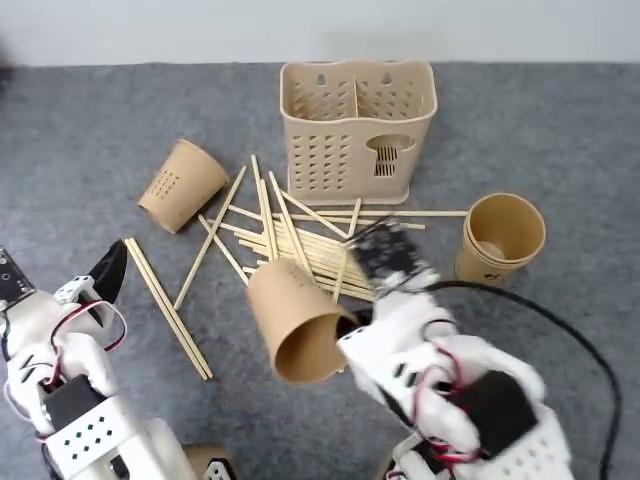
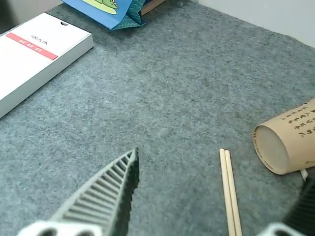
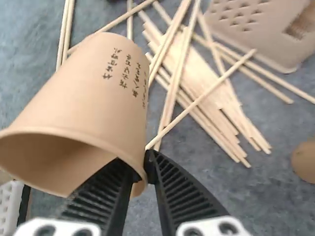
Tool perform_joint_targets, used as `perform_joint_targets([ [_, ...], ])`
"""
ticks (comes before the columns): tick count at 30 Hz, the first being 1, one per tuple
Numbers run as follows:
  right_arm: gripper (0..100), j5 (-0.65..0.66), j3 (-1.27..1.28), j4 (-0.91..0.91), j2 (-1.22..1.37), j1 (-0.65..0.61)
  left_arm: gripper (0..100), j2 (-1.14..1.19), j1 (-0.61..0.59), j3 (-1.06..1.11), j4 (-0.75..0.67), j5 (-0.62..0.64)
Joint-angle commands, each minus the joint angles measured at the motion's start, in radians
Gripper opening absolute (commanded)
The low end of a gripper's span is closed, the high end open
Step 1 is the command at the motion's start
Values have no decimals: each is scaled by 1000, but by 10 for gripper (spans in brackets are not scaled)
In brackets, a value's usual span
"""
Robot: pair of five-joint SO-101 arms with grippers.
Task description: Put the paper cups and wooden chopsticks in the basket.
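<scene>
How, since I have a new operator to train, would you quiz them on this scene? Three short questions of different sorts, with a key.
1. True or false: the basket stands upright while the wooden chopsticks lie scattered on the grey mat outside it.
2. What does the right gripper grip?
A. the basket's wall
B. the rim of a paper cup
C. a single chopstick
3. Fill in the blank: the left gripper hangs over the mat with its jaws ____.

Key:
1. True
2. B
3. open
</scene>
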Motion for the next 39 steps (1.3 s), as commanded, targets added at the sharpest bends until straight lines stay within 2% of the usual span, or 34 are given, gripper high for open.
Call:
perform_joint_targets([
  [1,8,11,-187,79,15,88,471,-17,-8,5,5,17],
  [9,8,9,-470,205,50,306,471,-17,-8,50,5,17],
  [14,8,6,-608,236,213,492,471,-17,-6,53,5,57],
  [18,8,3,-689,236,377,575,471,-17,-5,54,6,77],
  [28,8,2,-793,237,625,816,471,-17,0,53,143,138],
  [39,8,2,-789,237,777,964,471,-17,-5,62,153,138],
])
